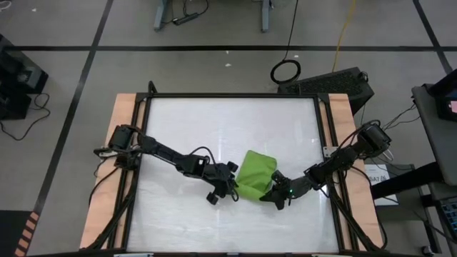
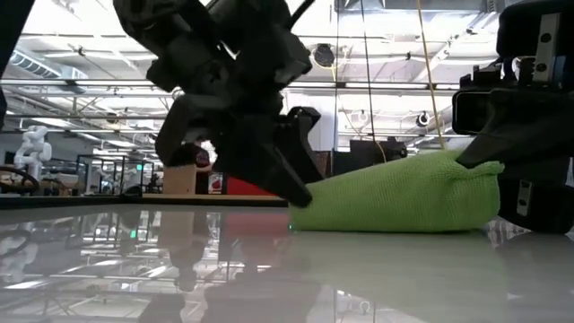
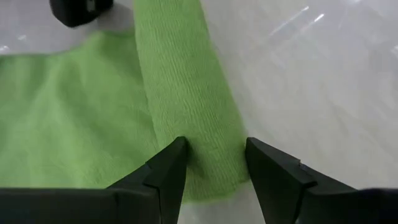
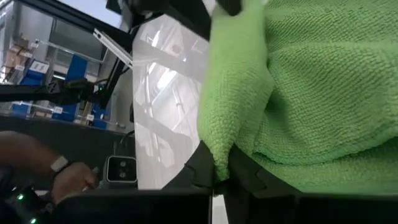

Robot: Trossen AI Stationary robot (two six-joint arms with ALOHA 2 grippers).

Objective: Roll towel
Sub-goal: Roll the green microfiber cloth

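The lime-green towel lies on the white table, right of centre toward the near edge. One side of it is rolled into a tube; the rest lies flat. My left gripper is at the towel's left end, its fingers on either side of the roll's end. My right gripper is at the towel's near right corner, shut on cloth. In the low view the towel rests on the table between both arms and rises toward its right end. My left gripper has the near end of the roll between its two fingers, one on each side, lying across the roll. It comes slanting down from the table's left. The roll rests on the table and on the flat part. My right gripper pinches a thin edge of the towel between its two fingers. It comes slanting down from the table's right. The held end stands raised; the rest of the towel lies on the table.
The glossy tabletop has free room to the far and left sides, bounded by a black frame and wooden side strips. A person's hand shows in the room beyond the table.
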